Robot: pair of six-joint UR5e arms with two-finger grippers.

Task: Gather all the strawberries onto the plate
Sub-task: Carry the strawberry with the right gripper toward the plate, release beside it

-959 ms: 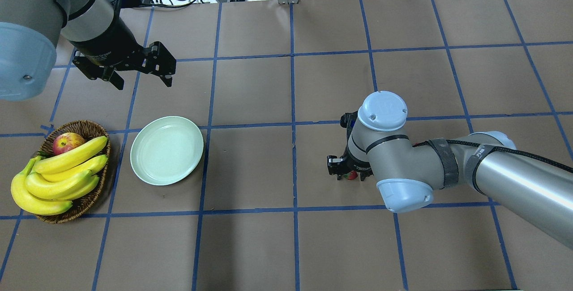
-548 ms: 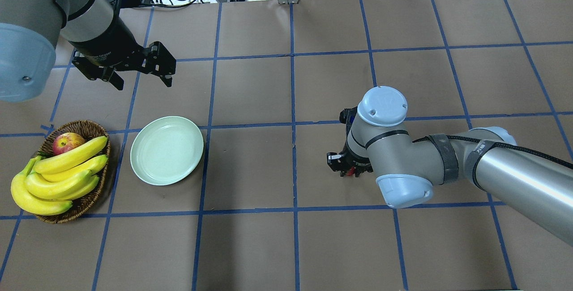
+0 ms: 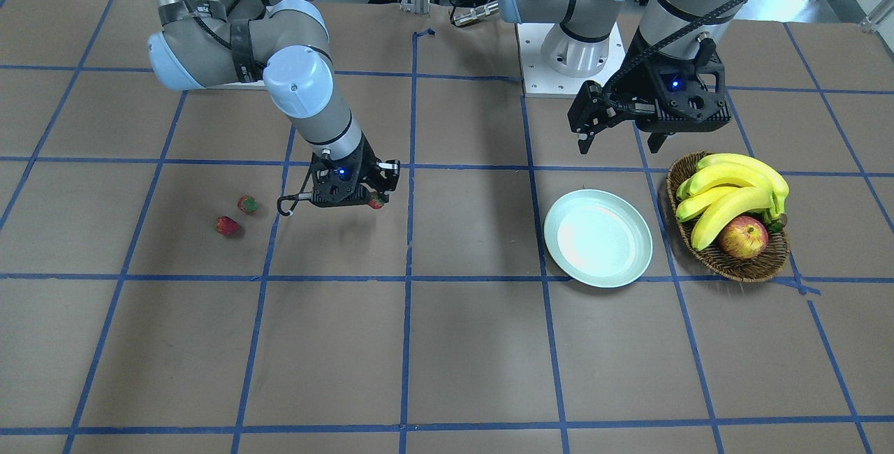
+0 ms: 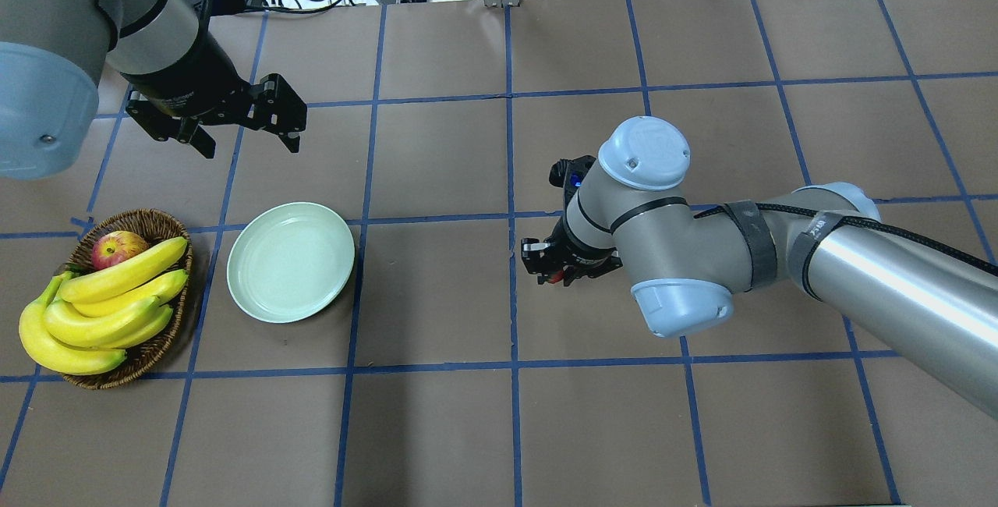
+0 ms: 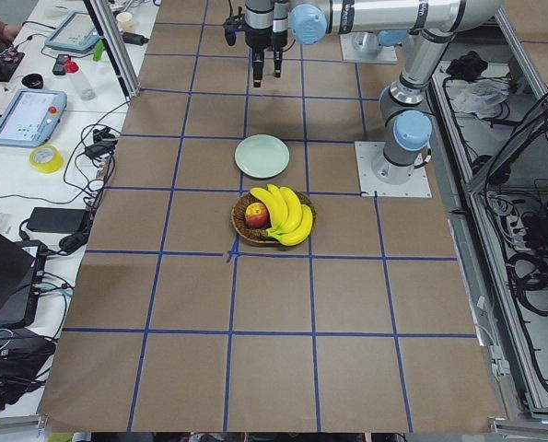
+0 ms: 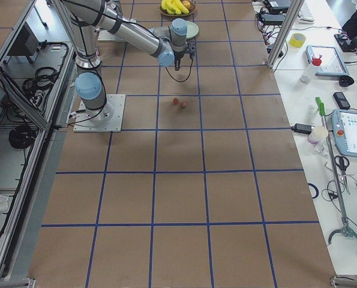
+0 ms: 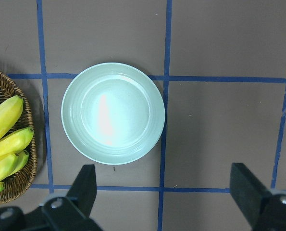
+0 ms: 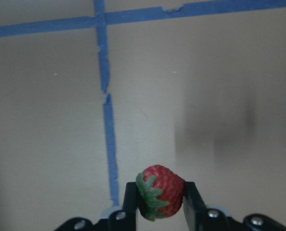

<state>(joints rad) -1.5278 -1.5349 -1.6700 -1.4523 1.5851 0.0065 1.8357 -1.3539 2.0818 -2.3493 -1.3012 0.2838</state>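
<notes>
My right gripper (image 8: pixel 160 202) is shut on a red strawberry (image 8: pixel 160 196) with a green cap and holds it above the brown table. It also shows in the overhead view (image 4: pixel 555 274) near the table's middle, right of the plate. Two more strawberries (image 3: pixel 246 204) (image 3: pixel 226 225) lie on the table to the right of it; the right arm hides them in the overhead view. The pale mint-green plate (image 4: pixel 291 262) is empty. My left gripper (image 4: pixel 252 148) is open and empty, hovering beyond the plate; its fingers (image 7: pixel 85 185) frame the plate (image 7: pixel 113 113) in the left wrist view.
A brown wicker basket (image 4: pixel 156 218) with bananas (image 4: pixel 109 296) and a red-yellow apple (image 4: pixel 117 248) stands just left of the plate. Blue tape lines cross the brown table. Cables and gear lie along the far edge.
My right arm has moved left toward the plate with the strawberry in its gripper. The left arm has not moved.
</notes>
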